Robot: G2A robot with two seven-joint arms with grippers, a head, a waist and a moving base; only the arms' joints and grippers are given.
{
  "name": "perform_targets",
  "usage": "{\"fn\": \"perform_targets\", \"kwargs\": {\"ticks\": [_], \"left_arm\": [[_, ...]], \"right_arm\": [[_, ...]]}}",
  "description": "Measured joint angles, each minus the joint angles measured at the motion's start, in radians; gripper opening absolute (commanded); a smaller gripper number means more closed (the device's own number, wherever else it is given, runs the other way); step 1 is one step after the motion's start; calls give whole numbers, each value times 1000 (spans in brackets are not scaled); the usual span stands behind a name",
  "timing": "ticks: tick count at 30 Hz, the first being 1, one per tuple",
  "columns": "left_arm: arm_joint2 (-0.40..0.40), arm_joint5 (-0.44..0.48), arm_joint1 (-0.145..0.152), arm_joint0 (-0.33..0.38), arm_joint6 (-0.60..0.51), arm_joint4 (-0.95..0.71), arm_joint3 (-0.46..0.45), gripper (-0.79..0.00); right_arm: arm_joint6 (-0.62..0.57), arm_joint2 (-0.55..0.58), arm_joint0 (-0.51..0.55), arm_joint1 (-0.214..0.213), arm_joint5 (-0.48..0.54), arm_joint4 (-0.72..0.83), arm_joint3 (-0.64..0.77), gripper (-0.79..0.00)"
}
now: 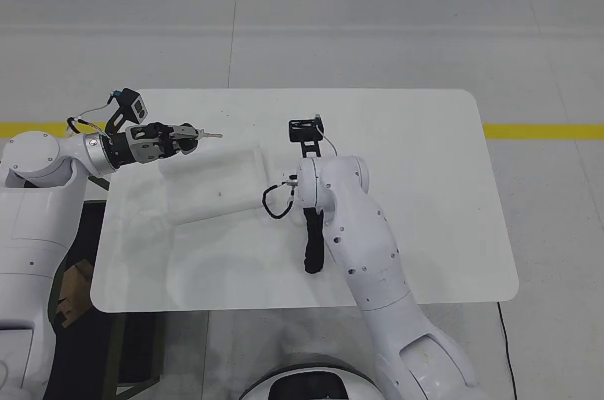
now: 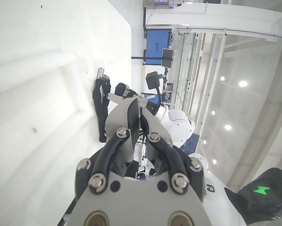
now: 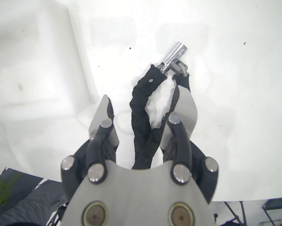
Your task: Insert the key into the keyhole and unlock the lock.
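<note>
A black fabric-covered chain lock (image 3: 141, 99) with a silver lock cylinder (image 3: 174, 55) lies on the white table (image 1: 422, 200). My right gripper (image 3: 142, 95) is open and low over it, with the chain's two strands between its fingers. In the top view the chain (image 1: 313, 250) pokes out from under the right arm. The left gripper (image 1: 187, 137) hovers over the table's far left part, shut on the small key (image 1: 211, 134), whose tip points toward the right arm. The left wrist view shows the key (image 2: 139, 116) edge-on between the fingers, with the chain (image 2: 100, 109) and cylinder (image 2: 100, 72) beyond.
A shallow white tray (image 1: 212, 185) sits on the table between the two grippers, next to the chain. The table's right half is bare. A black cable (image 1: 274, 203) loops off the right wrist.
</note>
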State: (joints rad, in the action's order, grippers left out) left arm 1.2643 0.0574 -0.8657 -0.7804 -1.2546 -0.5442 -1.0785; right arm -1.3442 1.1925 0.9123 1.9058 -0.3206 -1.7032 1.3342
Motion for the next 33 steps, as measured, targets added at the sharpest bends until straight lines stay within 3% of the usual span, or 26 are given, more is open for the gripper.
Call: {"fn": "perform_targets", "kwargs": {"ticks": [10, 15, 19, 23, 33], "left_arm": [[0, 0, 0, 0, 0, 0, 0, -785], [0, 0, 0, 0, 0, 0, 0, -785], [0, 0, 0, 0, 0, 0, 0, -785], [0, 0, 0, 0, 0, 0, 0, -785], [0, 0, 0, 0, 0, 0, 0, -785]], "right_arm": [[8, -8, 10, -4, -3, 8, 10, 0], [43, -33, 141, -35, -60, 143, 184, 0], [25, -41, 155, -48, -138, 227, 269, 0], [30, -28, 107, -41, -188, 279, 201, 0], [35, 33, -29, 4, -190, 307, -43, 0]]}}
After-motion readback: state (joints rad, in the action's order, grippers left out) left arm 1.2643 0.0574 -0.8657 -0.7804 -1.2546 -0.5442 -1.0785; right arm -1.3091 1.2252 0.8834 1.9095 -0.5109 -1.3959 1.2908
